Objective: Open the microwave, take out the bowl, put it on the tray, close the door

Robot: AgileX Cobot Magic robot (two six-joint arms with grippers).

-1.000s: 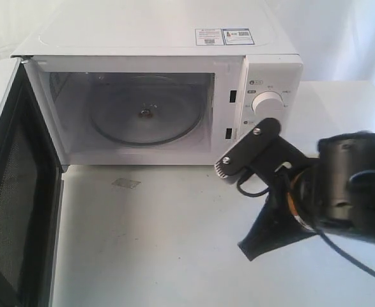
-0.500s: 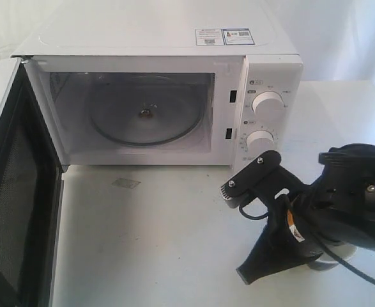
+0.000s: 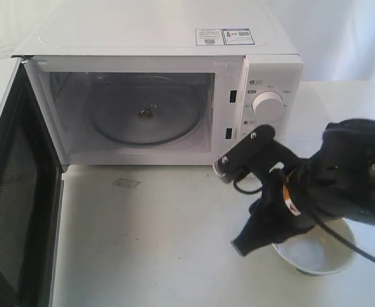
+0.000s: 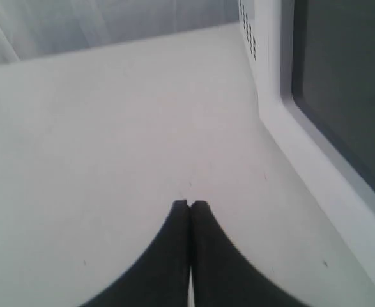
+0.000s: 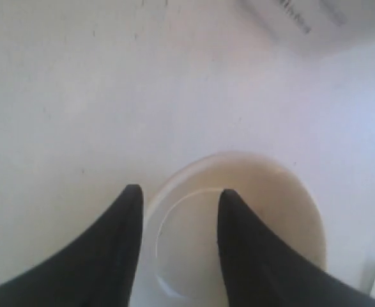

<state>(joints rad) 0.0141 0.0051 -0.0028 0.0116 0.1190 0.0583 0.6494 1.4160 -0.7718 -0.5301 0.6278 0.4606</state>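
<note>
The white microwave [image 3: 155, 38] stands at the back with its door [image 3: 15, 192] swung wide open to the left; its cavity holds only the glass turntable [image 3: 145, 115]. The cream bowl [image 3: 318, 252] sits on the white table at the front right. No tray shows. My right gripper [image 5: 179, 192] hangs open just over the bowl [image 5: 270, 192], one finger outside the rim and one over the inside. In the exterior view that gripper [image 3: 248, 242] points down and left. My left gripper [image 4: 190, 203] is shut and empty, high over the table beside the door's outer face [image 4: 340, 83].
The open door stands along the left side of the table [image 3: 161, 243]. The upper dial [image 3: 267, 105] shows on the oven's right panel; my right arm hides the lower one. A small tape mark [image 3: 126, 183] lies on the table before the oven.
My right arm dipped toward the table and has now drawn up and left. The bowl, almost wholly hidden before, shows beneath it.
</note>
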